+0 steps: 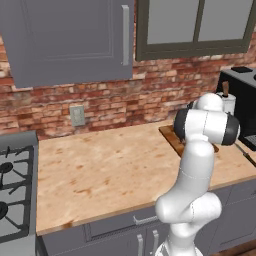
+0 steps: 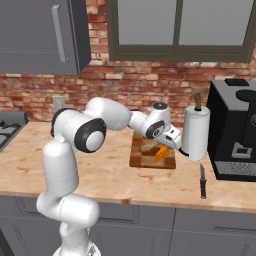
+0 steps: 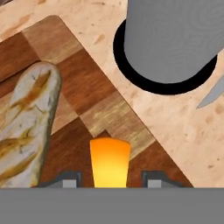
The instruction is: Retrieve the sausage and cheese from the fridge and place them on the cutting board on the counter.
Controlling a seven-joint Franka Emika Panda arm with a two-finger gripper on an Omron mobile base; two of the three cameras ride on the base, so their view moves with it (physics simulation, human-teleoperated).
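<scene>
Gas stove [image 1: 11, 187] at far left, grey, dark grates, set flush against the worktop [image 1: 105, 170]: beige-tan mottled stone, wide bare stretch through the middle, grey cupboard fronts below its front edge. Red brick wall behind with a pale outlet plate [image 1: 77, 115]; grey wall cupboard [image 1: 65, 37] above left, dark-framed window [image 2: 180, 27] above right. White arm reaches from the base across to the right part of the worktop. Cutting board [image 2: 150, 156] lies flat there, rectangular, rounded corners, chequered light and dark wood. On its left half rests the sausage [image 3: 26, 127], pale, elongated, rounded end, brown streaks along it. Beside that, an orange wedge of cheese [image 3: 110, 162], smooth and flat-faced, stands between the gripper [image 3: 109, 179] tips; the fingers [image 3: 65, 179] sit a small way apart, each with a gap to the wedge, so no grip on it shows. Just right of the board, a grey cylinder with a black round base [image 3: 168, 48], upright, close to the board's edge. A knife [image 2: 202, 181] lies on the worktop near the front edge, right of the board. Black boxy appliance [image 2: 235, 130] at far right.
</scene>
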